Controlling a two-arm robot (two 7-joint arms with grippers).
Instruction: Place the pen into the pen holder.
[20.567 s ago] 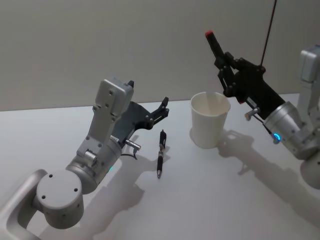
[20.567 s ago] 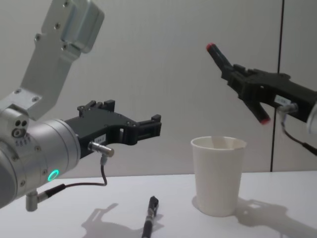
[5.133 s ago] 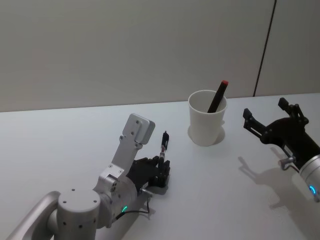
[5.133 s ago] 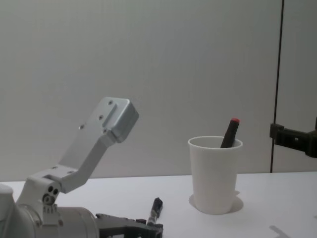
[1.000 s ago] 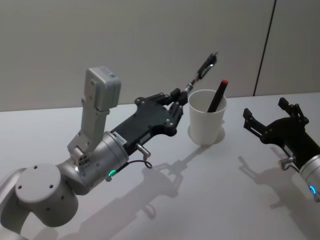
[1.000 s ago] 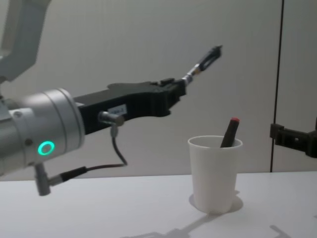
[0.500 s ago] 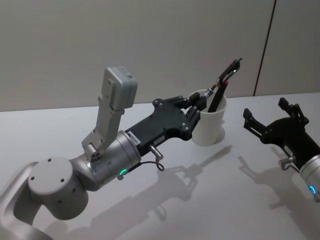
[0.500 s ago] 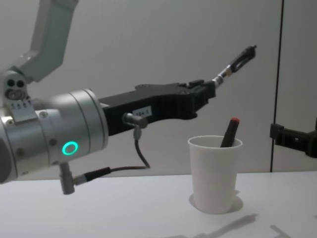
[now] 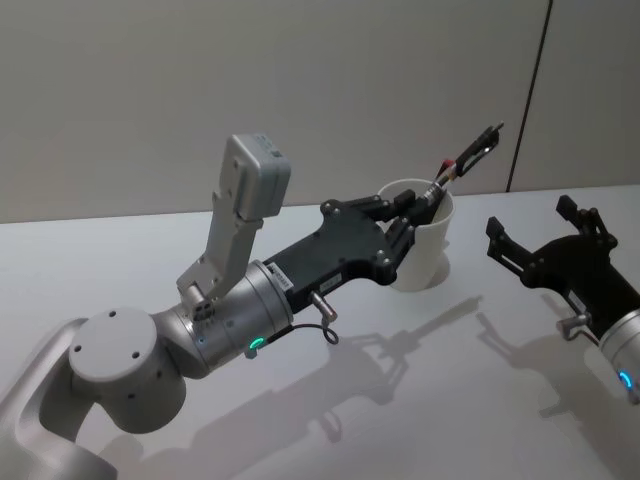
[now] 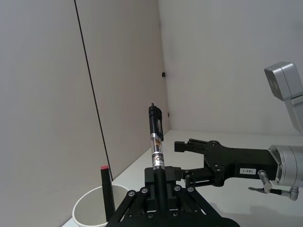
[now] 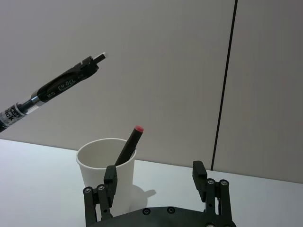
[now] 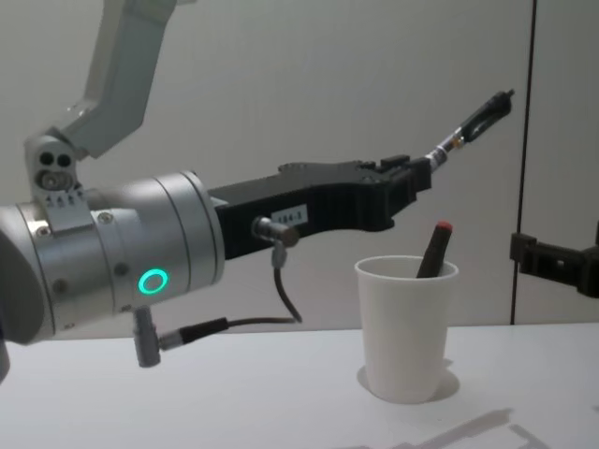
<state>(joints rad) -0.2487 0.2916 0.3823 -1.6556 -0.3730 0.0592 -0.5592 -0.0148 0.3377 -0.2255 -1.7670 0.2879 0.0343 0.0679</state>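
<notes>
**OP:** Task status?

**TECH:** Approx. halfway, by my read. Pick-up and carry look done: the pen (image 12: 473,122) is off the table (image 12: 281,412) and clamped in the left gripper (image 12: 421,173). Insertion is not done, and the pen is wholly outside the pen holder (image 12: 404,327).

**OP:** Jaw state, both sides?

**TECH:** Left: jaws closed narrow on one end of the barrel. The rest projects fwd and up past the fingertips, clip end farthest out. Right gripper (image 9: 535,225): jaws spread wide w/ nothing btwn them, idle. It hovers well apart from the holder, on the side away from the left jaws.

**OP:** Holder pos. ref. the left jaws?

**TECH:** Upright on the table, below and just fwd of the fingertips. The pen's free end overshoots the rim and sits high over the far side of the mouth.

**OP:** Contents?

**TECH:** 1 item: a dark marker w/ a red tip (image 12: 433,248). It leans on the rim w/ the tip proud of it. Room beside it appears adequate.

**OP:** Remaining steps?

**TECH:** Judgement only: swing the pen steeper so one end points down into the mouth, lower it, then open the jaws. Risk: striking the rim or the marker. A paper cup is light and prob. tips easily.
</notes>
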